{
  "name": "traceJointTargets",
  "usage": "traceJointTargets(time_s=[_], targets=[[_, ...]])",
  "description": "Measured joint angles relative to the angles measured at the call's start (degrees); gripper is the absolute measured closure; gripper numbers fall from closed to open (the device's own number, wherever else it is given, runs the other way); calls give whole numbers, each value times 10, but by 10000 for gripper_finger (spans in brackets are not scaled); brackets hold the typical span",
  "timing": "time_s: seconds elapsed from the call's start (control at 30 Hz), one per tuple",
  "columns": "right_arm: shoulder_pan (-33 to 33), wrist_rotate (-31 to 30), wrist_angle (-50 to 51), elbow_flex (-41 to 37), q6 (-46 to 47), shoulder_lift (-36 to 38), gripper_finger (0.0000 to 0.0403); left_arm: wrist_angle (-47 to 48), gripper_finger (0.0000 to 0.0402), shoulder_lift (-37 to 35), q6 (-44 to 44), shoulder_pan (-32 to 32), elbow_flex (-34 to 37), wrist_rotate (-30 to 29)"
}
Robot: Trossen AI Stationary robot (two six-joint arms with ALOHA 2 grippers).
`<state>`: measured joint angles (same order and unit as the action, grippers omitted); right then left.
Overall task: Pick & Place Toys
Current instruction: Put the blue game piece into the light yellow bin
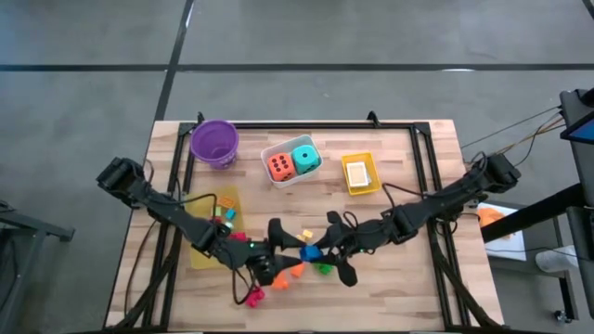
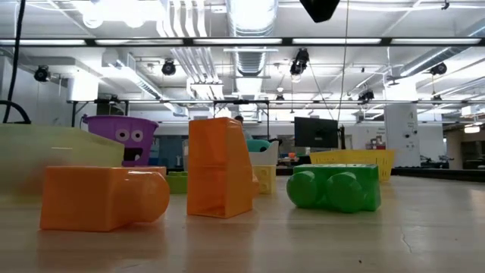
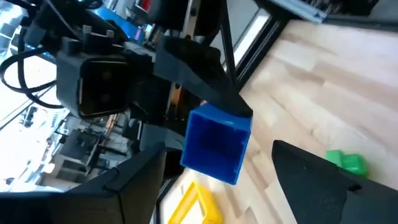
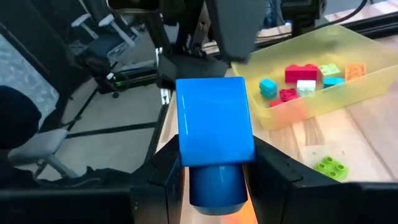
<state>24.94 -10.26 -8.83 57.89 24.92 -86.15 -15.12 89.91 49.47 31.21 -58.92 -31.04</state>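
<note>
**Blue block held up between the two arms**

Blue block (image 4: 215, 130) is pinched by the right gripper (image 4: 214, 180), one finger on each side. It's off the table, near the front middle. Its long side runs straight out from the fingers, w/ the round peg end back between them and the flat end pointing at the left gripper (image 3: 217, 186). In the left wrist view the open hollow end of the block faces that camera. The left gripper's fingers are spread wide, one on each side of the block but not touching it.

Counts, as far as I can see:
- 2 foam dice in the white tray (image 1: 278, 148): 1 orange die (image 1: 280, 166), 1 teal die (image 1: 305, 158), side by side.
- 1 card (image 1: 357, 173) in the small yellow tray (image 1: 360, 189).
- 1 purple bowl (image 1: 214, 142), standing up at the back left.
- 1 big clear yellow tray (image 4: 348, 78) at the left w/ approx 7 small blocks: red, teal, white, green, orange. Can't count them for sure.
- Low view: 2 orange blocks in front. One orange block (image 2: 102, 197) lies on its side, long side across, peg to the right. The other orange block (image 2: 220, 168) stands up tall. 1 green block (image 2: 333, 189) lies flat, near them.
- 1 pink block (image 1: 253, 297) at the front edge of the table (image 1: 399, 278).
- 1 flat green piece (image 4: 331, 167) lies on the wood just beside the big tray.
</note>
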Motion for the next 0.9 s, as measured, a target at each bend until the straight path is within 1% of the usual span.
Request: traceJointTargets(time_s=[0.37,0.47,0.63,0.9], targets=[[-20,56,-26,0,-1,-4,279,-14,106,0,18,-1,0,41],[-20,56,-26,0,1,-4,279,-25,106,0,18,-2,-1,47],[-20,59,-32,0,1,-4,279,-33,106,0,18,-3,-3,86],[-20,60,-36,0,4,-4,279,-34,106,0,13,-17,-4,93]])
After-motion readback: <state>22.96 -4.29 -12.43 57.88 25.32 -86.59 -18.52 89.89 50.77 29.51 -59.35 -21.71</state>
